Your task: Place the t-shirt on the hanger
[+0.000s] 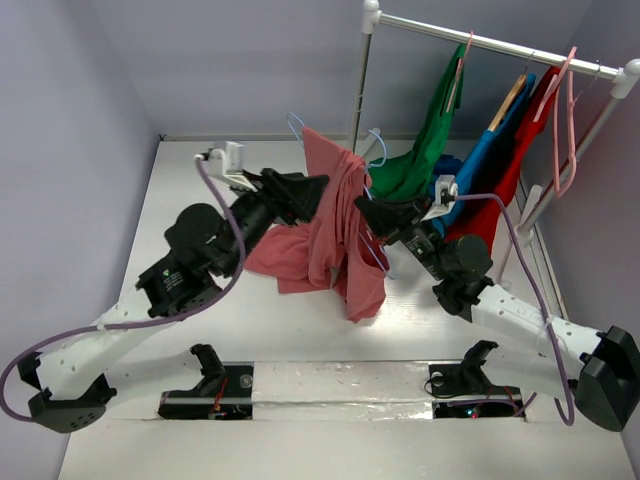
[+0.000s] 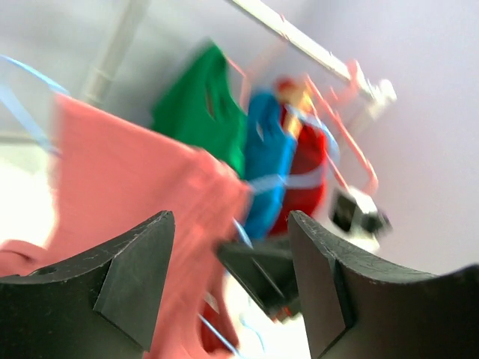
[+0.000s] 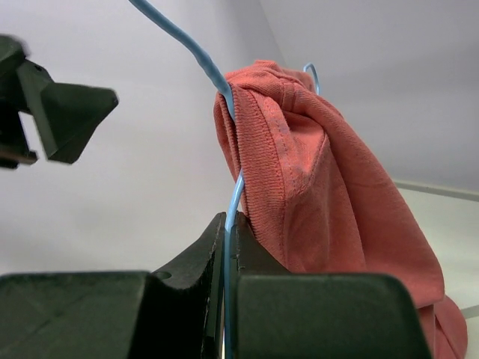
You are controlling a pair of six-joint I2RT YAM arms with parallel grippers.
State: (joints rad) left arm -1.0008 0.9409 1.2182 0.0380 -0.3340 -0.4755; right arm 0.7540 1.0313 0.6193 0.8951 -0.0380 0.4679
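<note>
A salmon-pink t-shirt (image 1: 330, 225) hangs bunched over a thin light-blue wire hanger (image 1: 374, 140) in mid-air at the table's middle. My right gripper (image 3: 230, 224) is shut on the hanger's wire (image 3: 232, 209), with the t-shirt (image 3: 337, 187) draped just beyond its tips. My left gripper (image 1: 318, 185) is open and empty at the t-shirt's left side. In the blurred left wrist view the t-shirt (image 2: 135, 194) fills the left, and the gap between my left fingers (image 2: 142, 262) holds no cloth.
A clothes rail (image 1: 500, 45) at the back right carries green (image 1: 425, 130), blue (image 1: 490, 160) and red (image 1: 525, 140) shirts and a pink plastic hanger (image 1: 565, 110). Walls close the left and back sides.
</note>
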